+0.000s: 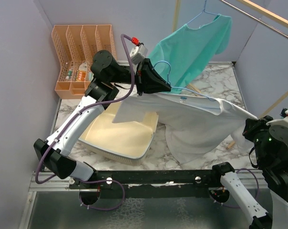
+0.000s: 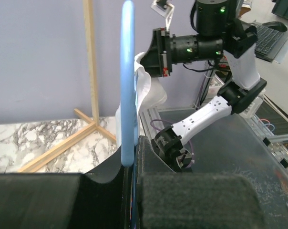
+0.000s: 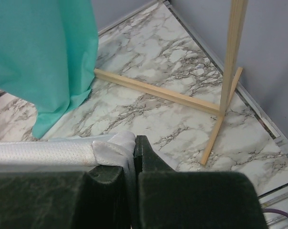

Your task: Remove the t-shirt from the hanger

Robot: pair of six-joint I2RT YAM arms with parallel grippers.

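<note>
T-shirt (image 1: 201, 119) inside right pincer (image 3: 135, 143)

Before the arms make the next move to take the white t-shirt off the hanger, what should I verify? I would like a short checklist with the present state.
1. Left gripper grips the blue hanger: ok, the fingers are closed on it.
2. Right gripper grips the white t-shirt: ok, fabric is pinched between the fingers.
3. White t-shirt is off the hanger: not ok, it drapes over it.
4. Green t-shirt is apart from the left gripper: ok, they only overlap in the top view.
5. Collar slides freely on the hanger: cannot tell, it is hidden.
</note>
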